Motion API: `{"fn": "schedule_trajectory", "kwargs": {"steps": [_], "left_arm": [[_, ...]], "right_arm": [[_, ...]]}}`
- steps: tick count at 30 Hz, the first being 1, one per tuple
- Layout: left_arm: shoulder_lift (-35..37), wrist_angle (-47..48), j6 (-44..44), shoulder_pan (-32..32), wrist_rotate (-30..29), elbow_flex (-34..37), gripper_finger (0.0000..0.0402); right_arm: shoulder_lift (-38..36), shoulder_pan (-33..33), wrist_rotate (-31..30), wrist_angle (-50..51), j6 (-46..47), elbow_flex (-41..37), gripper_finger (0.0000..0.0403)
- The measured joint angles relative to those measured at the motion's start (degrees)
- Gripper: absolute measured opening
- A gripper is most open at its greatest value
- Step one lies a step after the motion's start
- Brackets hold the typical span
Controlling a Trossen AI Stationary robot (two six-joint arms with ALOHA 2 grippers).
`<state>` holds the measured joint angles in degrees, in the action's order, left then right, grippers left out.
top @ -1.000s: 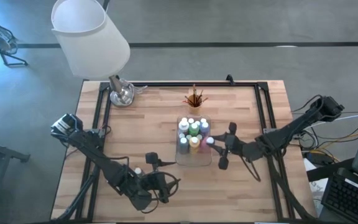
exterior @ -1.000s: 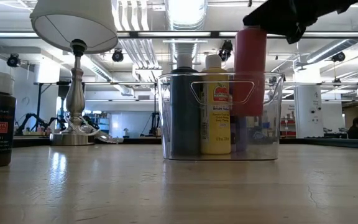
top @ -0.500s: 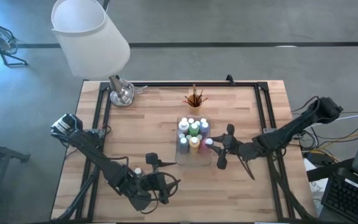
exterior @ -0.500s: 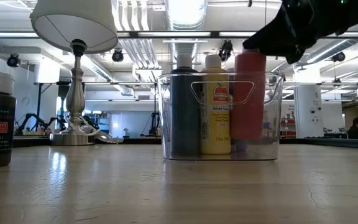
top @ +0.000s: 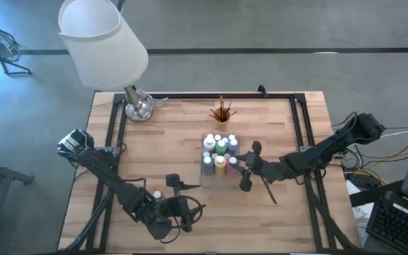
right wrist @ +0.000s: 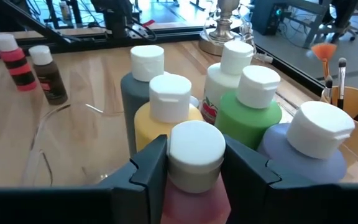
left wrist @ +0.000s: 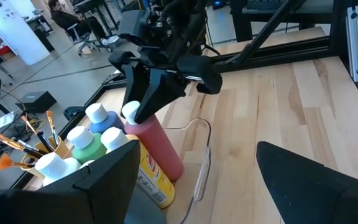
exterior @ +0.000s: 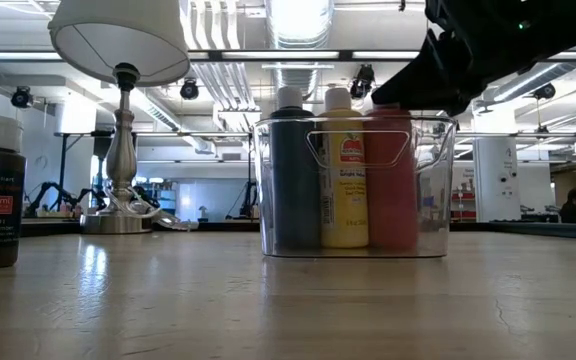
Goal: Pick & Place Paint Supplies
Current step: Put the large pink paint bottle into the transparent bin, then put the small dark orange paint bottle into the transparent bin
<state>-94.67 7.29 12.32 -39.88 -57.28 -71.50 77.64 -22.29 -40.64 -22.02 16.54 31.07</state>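
A red paint bottle [exterior: 392, 180] with a white cap stands in the clear tray [top: 211, 185], next to a yellow bottle [exterior: 344, 170] and a dark grey one [exterior: 293, 175]. Green, blue and white-capped bottles [right wrist: 253, 106] fill the tray's far part. My right gripper [right wrist: 196, 155] is over the tray's right near corner [top: 241, 168], shut on the red bottle. My left gripper [left wrist: 210, 186] is open near the table's near edge [top: 183, 210], touching nothing. A small bottle [top: 158, 194] stands on the table beside it. My right gripper pinches the red bottle's white cap [right wrist: 188, 144] between its two fingers [right wrist: 151, 165], coming from the table's right and slanting down. The bottle stands upright below the fingers inside the tray, its base [exterior: 392, 242] level with its neighbours' bases at the tray floor.
An orange cup of brushes [top: 222, 112] stands beyond the tray. A lamp [top: 103, 41] has its base [top: 139, 107] at the far left corner. A brown bottle [right wrist: 48, 74] and a red-and-black one [right wrist: 11, 53] stand on the table's near left part. Black rails [top: 305, 134] run along the sides.
My right gripper has gone down and a little toward the table's left, still shut on the red bottle. The bottle, then held with only its upper part above the tray's rim, has sunk upright into the tray beside the yellow bottle.
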Motion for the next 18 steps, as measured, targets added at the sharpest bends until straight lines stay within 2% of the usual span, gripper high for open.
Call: {"fn": "schedule_trajectory", "kwargs": {"steps": [11, 18], "left_arm": [[0.0, -0.1, 2.1, 0.0, 0.0, 0.0, 0.0326], [0.1, -1.0, 1.7, 0.0, 0.0, 0.0, 0.0323]], "right_arm": [[-1.5, 0.0, 0.2, 0.4, -1.7, 0.3, 0.0181], [-6.5, -0.1, 0.5, 0.5, -4.4, 0.3, 0.0205]]}}
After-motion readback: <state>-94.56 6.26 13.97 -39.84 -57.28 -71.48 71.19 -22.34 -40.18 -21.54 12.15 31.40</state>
